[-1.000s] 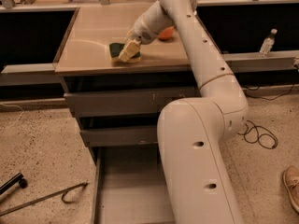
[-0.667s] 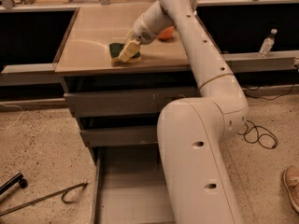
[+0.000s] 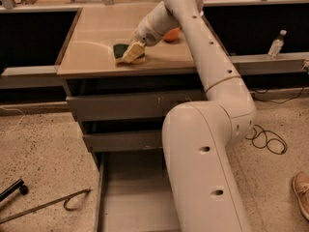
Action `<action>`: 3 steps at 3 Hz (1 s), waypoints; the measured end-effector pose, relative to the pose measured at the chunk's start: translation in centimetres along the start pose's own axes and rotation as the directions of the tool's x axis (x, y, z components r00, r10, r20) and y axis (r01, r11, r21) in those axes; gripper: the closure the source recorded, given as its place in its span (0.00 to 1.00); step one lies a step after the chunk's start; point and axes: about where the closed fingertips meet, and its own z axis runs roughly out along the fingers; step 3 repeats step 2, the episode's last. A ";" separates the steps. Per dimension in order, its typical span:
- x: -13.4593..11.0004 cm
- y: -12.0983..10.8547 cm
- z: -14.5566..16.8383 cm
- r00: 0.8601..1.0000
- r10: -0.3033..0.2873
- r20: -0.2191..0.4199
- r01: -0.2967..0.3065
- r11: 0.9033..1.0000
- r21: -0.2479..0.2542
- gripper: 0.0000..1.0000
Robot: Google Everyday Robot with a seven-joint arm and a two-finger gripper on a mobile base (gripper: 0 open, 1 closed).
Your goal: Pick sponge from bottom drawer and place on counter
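Note:
The sponge [image 3: 120, 49], dark green on top with a yellowish layer, lies on the beige-grey counter [image 3: 91, 47] near its front edge. My gripper [image 3: 133, 52] is down on the sponge's right side and touches it. My arm reaches up from the lower right across the cabinet front. The bottom drawer [image 3: 130, 197] is pulled open below, and the visible part of its flat grey floor is bare. My arm hides its right part.
An orange ball [image 3: 172, 34] sits on the counter just right of my wrist. Two shallower grey drawers [image 3: 116, 108] are closed above the open one. A plastic bottle [image 3: 276, 43] stands on the right ledge. A metal rod [image 3: 46, 206], a cable [image 3: 265, 139] and a shoe [image 3: 302, 193] lie on the floor.

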 end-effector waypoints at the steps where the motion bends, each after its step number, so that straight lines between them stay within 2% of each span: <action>1: 0.0 0.0 0.0 1.000 0.000 0.000 0.000 1.000 0.000 0.00; 3: 0.0 0.0 0.0 1.000 0.000 0.000 0.000 1.000 0.000 0.00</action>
